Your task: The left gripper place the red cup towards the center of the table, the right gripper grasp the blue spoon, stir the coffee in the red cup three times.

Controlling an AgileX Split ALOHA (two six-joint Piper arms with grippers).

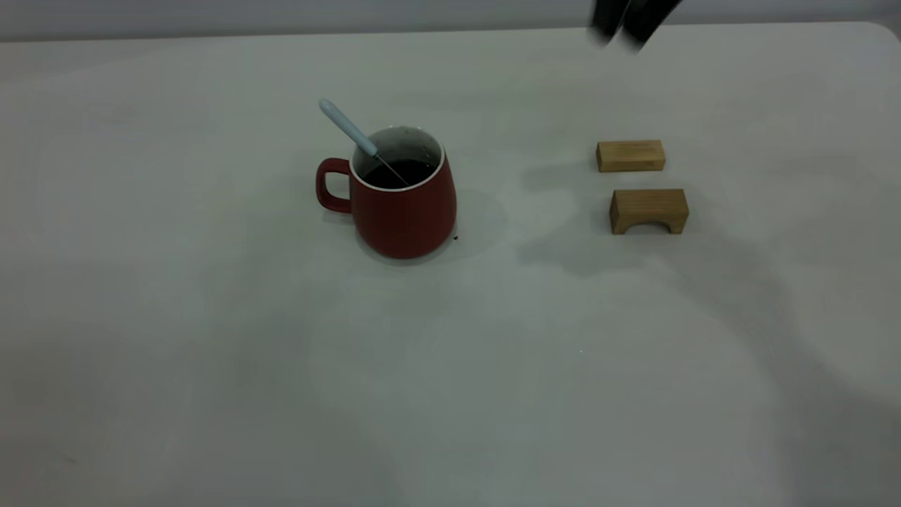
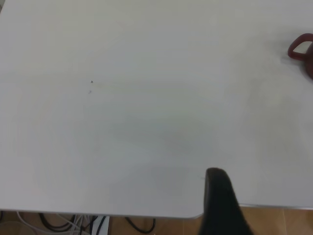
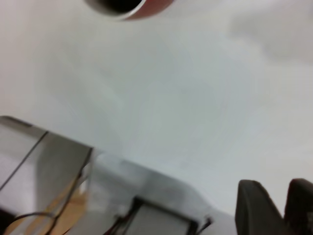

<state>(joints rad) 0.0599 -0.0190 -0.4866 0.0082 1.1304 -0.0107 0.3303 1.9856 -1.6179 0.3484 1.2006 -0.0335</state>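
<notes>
Exterior view: red cup (image 1: 405, 201) mid worktop (image 1: 211, 352), blue spoon (image 1: 350, 129) leaning in coffee (image 1: 395, 174). Right end effector (image 1: 628, 24) cut off at top, blurry, empty; can't tell if open. Left end effector (image 2: 220, 200) mostly hidden.

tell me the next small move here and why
Probably none beyond parking. The blue spoon rests in the coffee inside the red cup, leaning on the rim, held by nobody. The right gripper is high at the table's far edge; the left gripper sits near an edge, clear of the cup.
</notes>
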